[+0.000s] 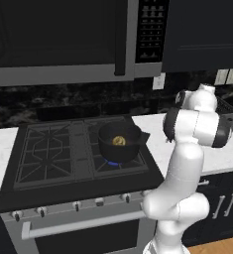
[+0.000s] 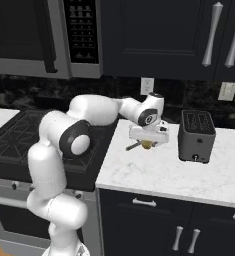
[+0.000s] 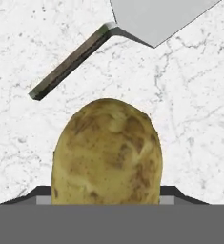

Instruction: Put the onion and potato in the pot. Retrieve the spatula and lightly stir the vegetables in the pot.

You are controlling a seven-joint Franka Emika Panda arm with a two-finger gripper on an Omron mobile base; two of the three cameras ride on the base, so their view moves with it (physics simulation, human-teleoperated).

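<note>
Hand view: looking straight down on the potato [image 3: 107,152], sitting between the two dark finger tips at the bottom edge, white marble desk [image 3: 194,119] beneath. Spatula [image 3: 132,33] lying just beyond the potato, grey blade at the top, dark handle slanting down to the left, apart from the potato.

Left base view: pot [image 1: 119,141] standing on the near right burner of the stove [image 1: 53,154], blue flame showing under it. One yellowish lump, judged to be the onion [image 1: 119,141], already lying inside.

Right base view: arm reaching right over the desk, claw [image 2: 148,144] hanging low over the potato [image 2: 148,145] and the spatula handle [image 2: 133,146], toaster [image 2: 196,135] standing well to the right.

Progress, as judged: onion in the pot, so first half of the loading done. Potato not yet in the pot, resting on or just above the desk. Spatula untouched. Stirring not yet begun.

Claw: jaws standing fairly wide, one on each side of the potato, appearing closed against its flanks. Actual contact hidden behind the potato, so firmness of the grip not confirmable.
</note>
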